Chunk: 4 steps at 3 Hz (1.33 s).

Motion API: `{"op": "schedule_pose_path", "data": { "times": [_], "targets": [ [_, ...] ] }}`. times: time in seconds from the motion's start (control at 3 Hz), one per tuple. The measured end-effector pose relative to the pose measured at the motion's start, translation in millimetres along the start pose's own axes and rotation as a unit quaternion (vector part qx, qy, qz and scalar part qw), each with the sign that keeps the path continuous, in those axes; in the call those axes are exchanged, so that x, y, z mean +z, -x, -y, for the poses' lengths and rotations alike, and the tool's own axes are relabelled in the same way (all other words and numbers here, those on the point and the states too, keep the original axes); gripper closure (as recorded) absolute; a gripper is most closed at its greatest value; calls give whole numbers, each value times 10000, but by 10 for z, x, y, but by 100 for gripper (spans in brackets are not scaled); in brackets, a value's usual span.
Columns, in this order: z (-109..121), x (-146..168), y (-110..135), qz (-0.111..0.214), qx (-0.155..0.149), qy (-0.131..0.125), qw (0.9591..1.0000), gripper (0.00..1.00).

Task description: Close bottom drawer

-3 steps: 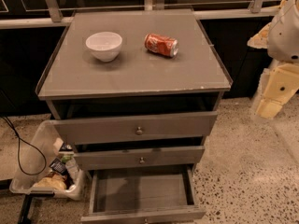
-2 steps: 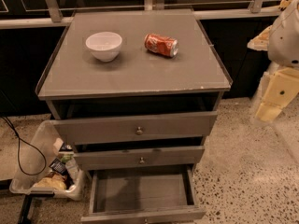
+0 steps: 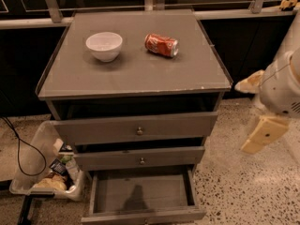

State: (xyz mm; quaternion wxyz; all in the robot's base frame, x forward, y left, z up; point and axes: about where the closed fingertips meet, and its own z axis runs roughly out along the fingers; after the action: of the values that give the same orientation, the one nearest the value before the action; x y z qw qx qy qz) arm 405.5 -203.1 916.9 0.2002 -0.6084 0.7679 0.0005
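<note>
The bottom drawer [image 3: 143, 214] of the grey cabinet is pulled far out, showing its plank floor [image 3: 140, 191], which holds nothing. Its slim front panel lies at the lower edge of the camera view. The mid-sized drawer [image 3: 140, 159] above it is out a little, and the tall top drawer [image 3: 137, 129] is out a bit further. My gripper [image 3: 257, 108] hangs in the air to the right of the cabinet, higher than the cabinet top. Its cream fingers [image 3: 264, 134] are spread apart and hold nothing. It touches no drawer.
A white bowl [image 3: 104, 45] and a red soda can [image 3: 161, 45] lying on its side rest on the cabinet top [image 3: 136, 74]. A clear bin of clutter [image 3: 44, 172] and a black cable [image 3: 21, 149] are on the floor at the left. Speckled floor lies to the right.
My gripper has dropped lower and come slightly left, towards the cabinet's right side. The drawers, bowl and can have not moved.
</note>
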Motion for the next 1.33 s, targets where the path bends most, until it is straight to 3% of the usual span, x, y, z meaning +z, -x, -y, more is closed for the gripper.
{"op": "schedule_pose_path", "data": {
  "times": [0.33,1.0,1.33],
  "targets": [
    [-344,404,-76,412,-123,241,9988,42],
    [-406,458,-83,446,-184,305,9984,88],
    [-530,815,-79,389,-69,588,9975,100]
  ]
}}
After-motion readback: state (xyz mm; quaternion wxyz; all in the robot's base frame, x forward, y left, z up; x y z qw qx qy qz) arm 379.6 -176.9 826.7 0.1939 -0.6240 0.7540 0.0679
